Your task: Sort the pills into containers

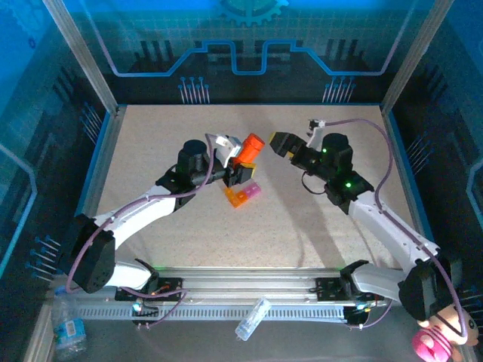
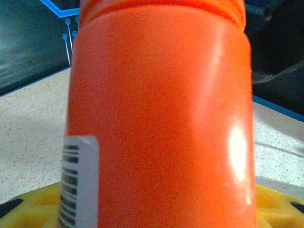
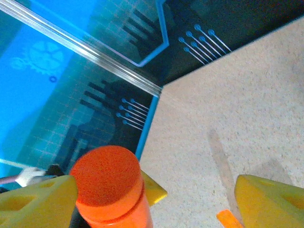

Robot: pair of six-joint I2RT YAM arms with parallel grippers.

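Your containers (image 1: 242, 194) lie on the tabletop (image 1: 302, 226) near its middle: a short strip, with its orange end toward the left arm and its pink end toward the right. No pills can be made out in them from above.

Right at the strip's far side you have the left gripper (image 1: 240, 164). Whether it touches the strip you cannot tell from overhead. Its jaws are clamped on the orange bottle (image 1: 250, 147), which leans away toward the far right. In the left wrist view the bottle's wall (image 2: 161, 118) sits close to the lens, with a barcode label (image 2: 78, 183) at its lower left.

Your right gripper (image 1: 278, 143) hangs just beside the bottle's top, apart from it. Its jaws are spread wide and hold nothing. In its own camera, the yellow fingers (image 3: 268, 199) stand on either side of the bottle's cap (image 3: 108, 183).
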